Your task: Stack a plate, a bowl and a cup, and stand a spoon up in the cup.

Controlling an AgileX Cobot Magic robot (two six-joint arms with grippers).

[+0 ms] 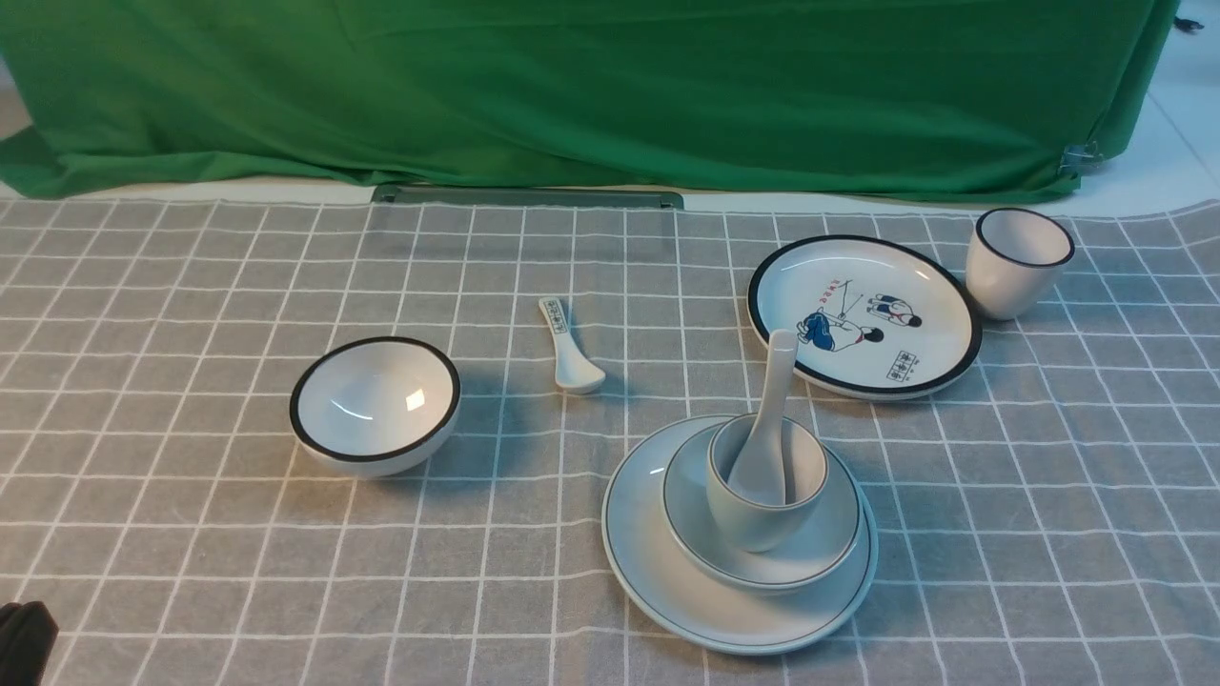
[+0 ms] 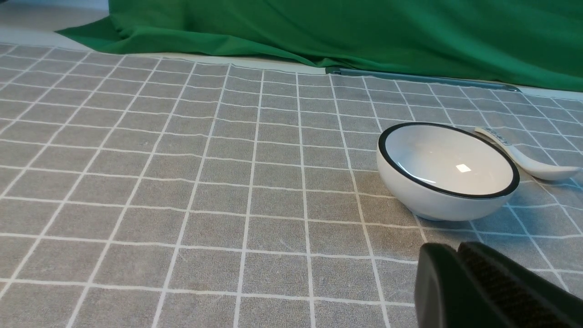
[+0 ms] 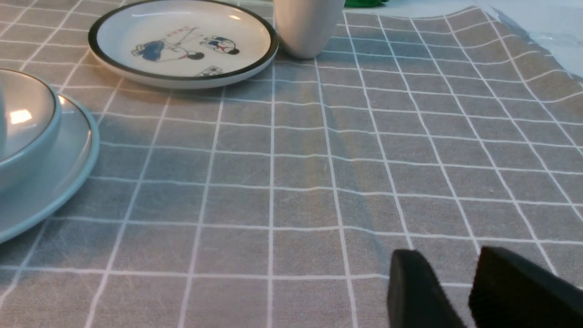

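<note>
The plate (image 1: 658, 562) lies on the cloth at front centre-right. The bowl (image 1: 824, 543) sits on it, and the cup (image 1: 753, 524) stands in the bowl. The spoon (image 1: 774, 400) stands in the cup, scoop down, handle leaning back. My left gripper (image 2: 457, 248) is shut and empty, over the cloth, well short of the black-rimmed bowl. A dark part of it shows at the front view's bottom-left corner (image 1: 24, 638). My right gripper (image 3: 448, 257) is slightly open and empty, over the cloth to the right of the stack. The plate (image 3: 59, 182) and bowl (image 3: 23, 127) edge into its view.
A black-rimmed white bowl (image 1: 375, 405) stands at the left and also shows in the left wrist view (image 2: 446, 173). A small marked spoon (image 1: 570, 348) lies at centre. A cartoon plate (image 1: 863, 314) and a black-rimmed cup (image 1: 1018, 262) stand at back right. A green cloth hangs behind.
</note>
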